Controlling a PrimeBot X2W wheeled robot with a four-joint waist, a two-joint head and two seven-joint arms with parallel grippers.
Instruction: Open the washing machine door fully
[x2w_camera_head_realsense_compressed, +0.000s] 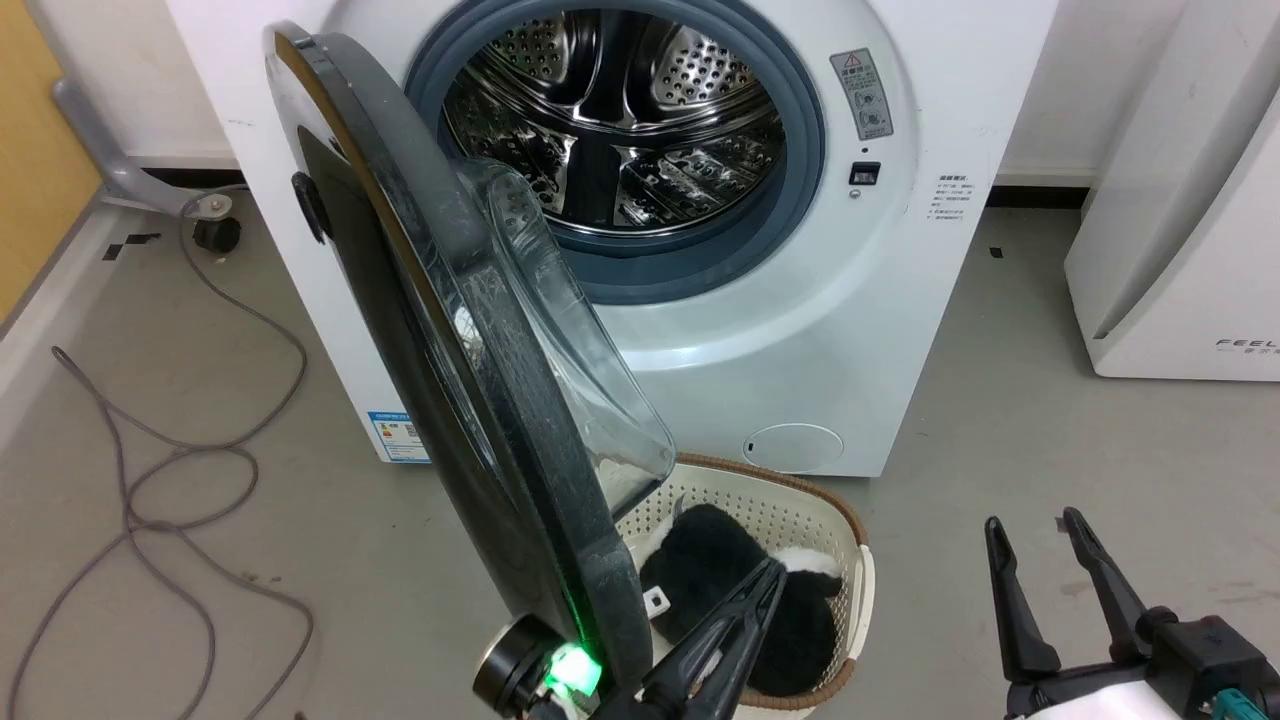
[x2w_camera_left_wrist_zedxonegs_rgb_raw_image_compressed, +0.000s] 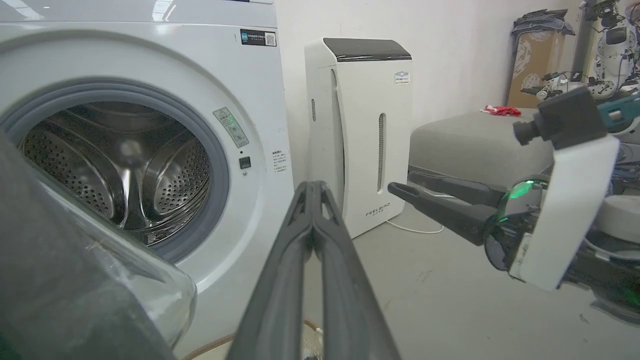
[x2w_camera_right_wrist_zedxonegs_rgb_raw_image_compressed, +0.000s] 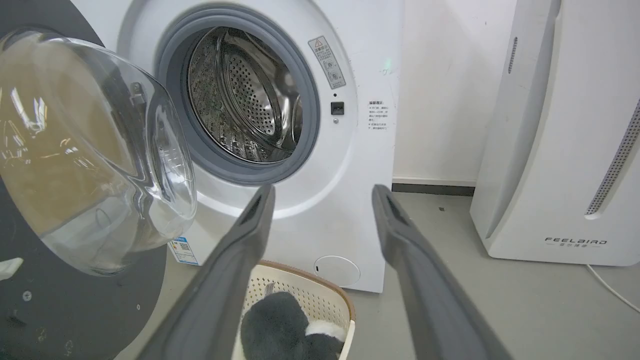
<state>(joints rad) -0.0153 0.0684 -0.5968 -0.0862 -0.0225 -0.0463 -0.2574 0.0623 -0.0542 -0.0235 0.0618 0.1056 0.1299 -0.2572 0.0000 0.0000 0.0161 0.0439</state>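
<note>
The washing machine (x2w_camera_head_realsense_compressed: 800, 330) stands white with its steel drum (x2w_camera_head_realsense_compressed: 620, 110) exposed. Its round black door (x2w_camera_head_realsense_compressed: 470, 400) is swung out edge-on toward me, the clear glass bowl (x2w_camera_head_realsense_compressed: 580, 350) bulging to the right. My left gripper (x2w_camera_head_realsense_compressed: 770, 575) is shut, just right of the door's lower rim, over the basket. In the left wrist view the shut fingers (x2w_camera_left_wrist_zedxonegs_rgb_raw_image_compressed: 312, 195) point past the washer toward the white appliance. My right gripper (x2w_camera_head_realsense_compressed: 1035, 525) is open at the lower right, holding nothing. The right wrist view shows the door's glass bowl (x2w_camera_right_wrist_zedxonegs_rgb_raw_image_compressed: 95, 160) left of the open fingers (x2w_camera_right_wrist_zedxonegs_rgb_raw_image_compressed: 257, 210).
A cream laundry basket (x2w_camera_head_realsense_compressed: 840, 520) with a dark plush item (x2w_camera_head_realsense_compressed: 730, 590) sits on the floor under the door. A white FEELBIRD appliance (x2w_camera_head_realsense_compressed: 1190, 230) stands to the right. Grey cable (x2w_camera_head_realsense_compressed: 170, 470) loops across the left floor near a castor (x2w_camera_head_realsense_compressed: 215, 232).
</note>
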